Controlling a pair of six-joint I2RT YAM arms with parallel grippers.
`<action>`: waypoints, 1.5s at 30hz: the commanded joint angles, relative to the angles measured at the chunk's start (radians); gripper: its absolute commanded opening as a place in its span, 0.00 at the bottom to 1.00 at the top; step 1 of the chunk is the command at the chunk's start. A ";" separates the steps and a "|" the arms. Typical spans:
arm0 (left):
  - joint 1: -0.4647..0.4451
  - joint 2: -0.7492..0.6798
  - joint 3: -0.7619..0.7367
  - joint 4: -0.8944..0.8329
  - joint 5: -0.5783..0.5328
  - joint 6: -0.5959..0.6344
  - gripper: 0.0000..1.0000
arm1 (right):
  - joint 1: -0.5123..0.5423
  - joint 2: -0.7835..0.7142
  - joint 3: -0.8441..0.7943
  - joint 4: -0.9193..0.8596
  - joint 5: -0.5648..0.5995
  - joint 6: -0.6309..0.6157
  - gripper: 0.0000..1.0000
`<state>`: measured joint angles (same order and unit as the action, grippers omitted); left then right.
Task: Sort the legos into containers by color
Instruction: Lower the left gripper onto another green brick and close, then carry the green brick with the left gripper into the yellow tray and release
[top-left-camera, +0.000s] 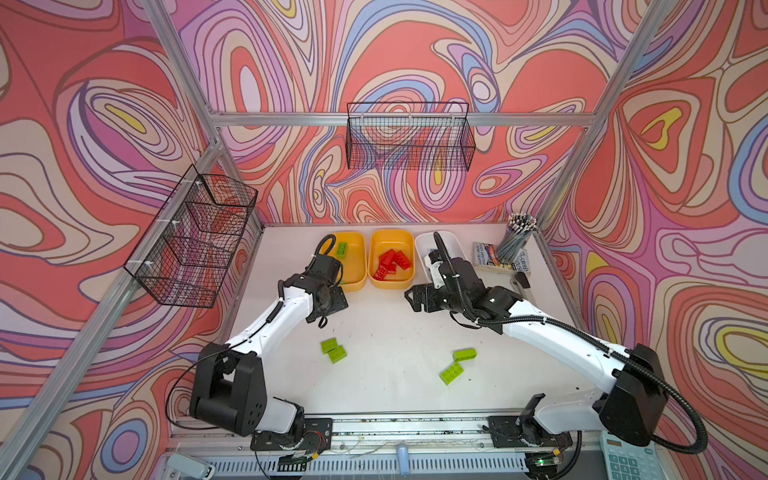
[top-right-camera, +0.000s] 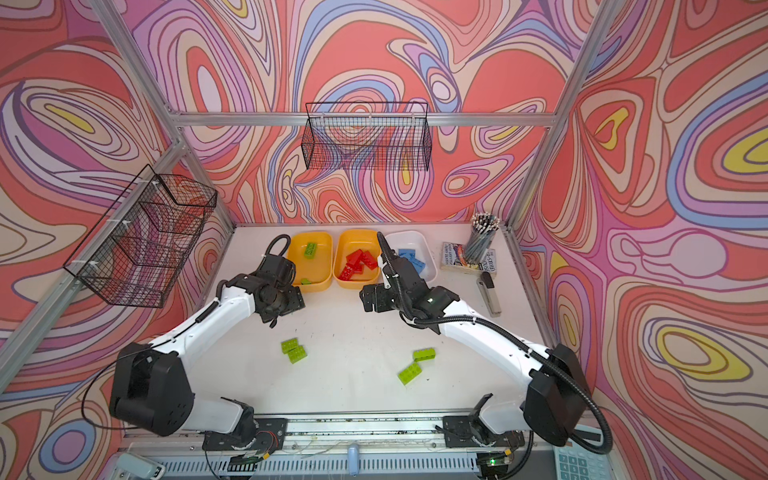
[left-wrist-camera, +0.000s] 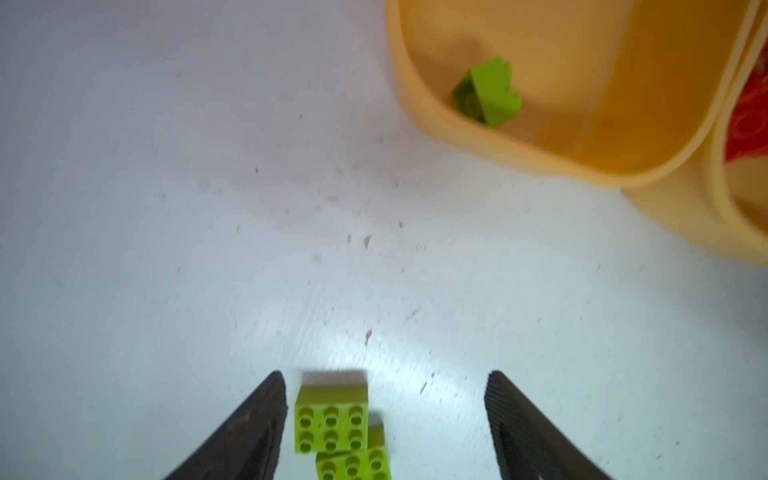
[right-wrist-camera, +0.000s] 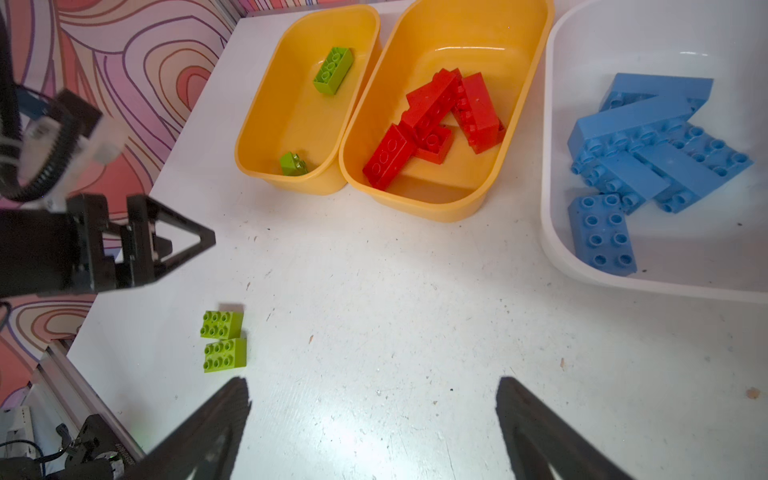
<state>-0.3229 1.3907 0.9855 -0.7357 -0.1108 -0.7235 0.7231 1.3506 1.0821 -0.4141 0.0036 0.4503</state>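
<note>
Most of the sorting looks done. The red studded plastic bricks (right-wrist-camera: 436, 112) lie heaped in the middle yellow-orange rounded plastic tub (right-wrist-camera: 457, 187). The light-blue studded plastic bricks (right-wrist-camera: 648, 149) fill the white rounded plastic tub (right-wrist-camera: 555, 237). No red or blue shows on the white bench (right-wrist-camera: 395, 311).

The left yellow-orange rounded plastic tub (right-wrist-camera: 291, 112) holds only two lime-green studded plastic bricks, one lying flat (right-wrist-camera: 333, 70) and one tipped up in a corner (right-wrist-camera: 293, 164). Four green bricks remain on the bench in two pairs. A touching pair (top-left-camera: 329, 345) lies on the left arm's side. Two more, near each other (top-left-camera: 464, 354) (top-left-camera: 452, 372), lie on the right arm's side.

The left tool (left-wrist-camera: 385, 376) is spread wide with nothing in it, over the bench just beside the near end of the left tub. The touching pair lies nearer the robot's base than this tool. In the left wrist view one of its bricks shows just beside a fingertip (left-wrist-camera: 274, 388), apart from it as far as I can tell.

The right tool (right-wrist-camera: 372, 384) gapes fully, empty, over bare bench before the middle and white tubs. Its nearer green pair lies well apart, toward the base.
</note>
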 joint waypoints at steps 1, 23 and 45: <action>-0.038 -0.066 -0.095 -0.008 -0.027 -0.085 0.78 | 0.016 -0.047 -0.041 -0.001 0.035 0.028 0.98; -0.057 0.013 -0.301 0.141 0.011 -0.136 0.75 | 0.054 -0.106 -0.054 -0.043 0.087 0.048 0.98; -0.049 0.171 0.069 0.005 -0.116 -0.013 0.43 | 0.053 -0.055 0.003 -0.040 0.141 0.024 0.98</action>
<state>-0.3740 1.5230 0.9676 -0.6735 -0.1699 -0.7773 0.7692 1.2846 1.0504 -0.4438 0.1173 0.4839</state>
